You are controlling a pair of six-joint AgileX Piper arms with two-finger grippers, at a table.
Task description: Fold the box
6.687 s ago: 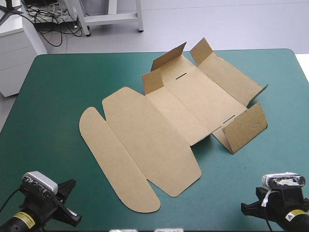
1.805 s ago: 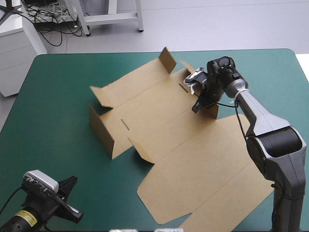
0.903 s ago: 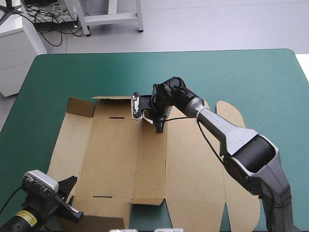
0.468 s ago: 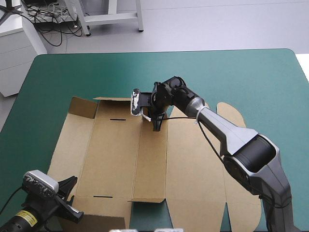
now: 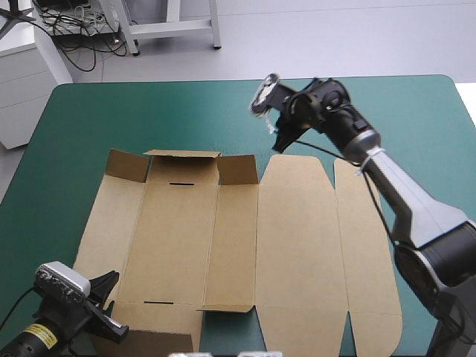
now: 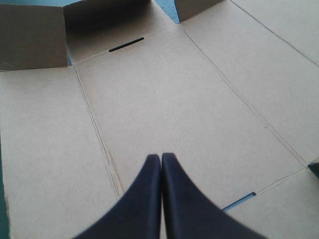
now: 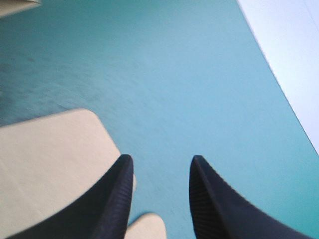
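High view: right gripper point(image 5: 282, 132) has let go and risen to upper centre, fingers apart; box point(image 5: 223, 245) lies flat lower left, far flaps point(image 5: 182, 165) up, left gripper point(image 6: 161, 158) fingers together, so repositioning seems done.

The box point(image 5: 297, 223) is matt brown board with scored creases; the teal-green cover point(image 5: 111, 119) appears matt, possibly finely textured.

Apart from the work itself, there's the big table with a smooth teal-green cover point(image 5: 149, 111). It's rounded at both far corners and fills most of the high view. The right wrist view catches a wide stretch of the teal-green cover point(image 7: 174, 74) and its straight edge. The left wrist view shows only a sliver of it point(image 6: 163, 7).
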